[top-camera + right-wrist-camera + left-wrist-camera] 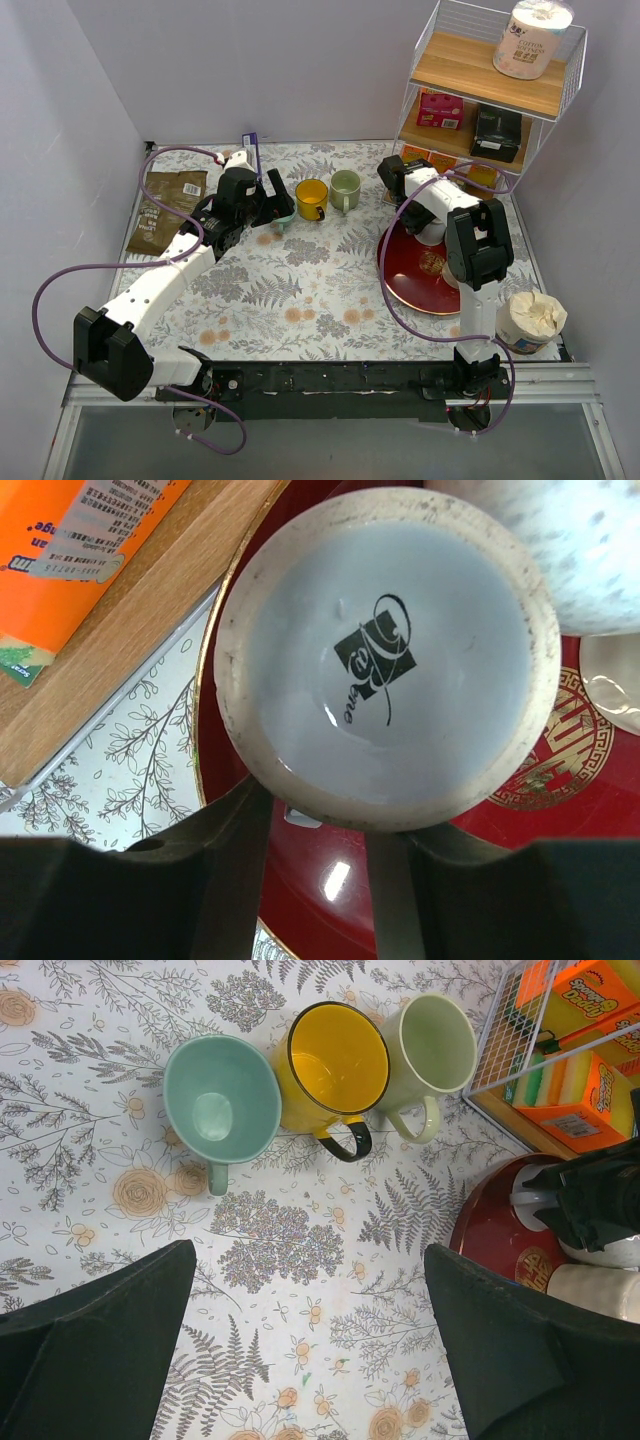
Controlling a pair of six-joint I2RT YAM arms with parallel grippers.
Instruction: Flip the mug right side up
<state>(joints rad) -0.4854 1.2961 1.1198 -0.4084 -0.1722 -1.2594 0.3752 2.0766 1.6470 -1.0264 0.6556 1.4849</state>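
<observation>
A white mug (pixel 385 660) stands upside down on the red plate (pixel 330 880), its base with a black logo facing up; it also shows in the top view (pixel 430 228). My right gripper (pixel 315 815) is right at its near side, its fingers (pixel 235 870) narrowed, their tips hidden under the base rim. A small white bit shows between them. Whether they clamp anything is hidden. My left gripper (pixel 310 1360) is wide open and empty above the cloth, just in front of three upright mugs.
Teal (pixel 220 1100), yellow (pixel 335 1065) and green (pixel 435 1050) mugs stand in a row. Two more white cups (pixel 590 540) crowd the plate. A wire shelf (pixel 490 85) with orange boxes (pixel 70 560) stands just behind. A paper roll (pixel 530 320) is front right, a brown bag (pixel 165 205) far left.
</observation>
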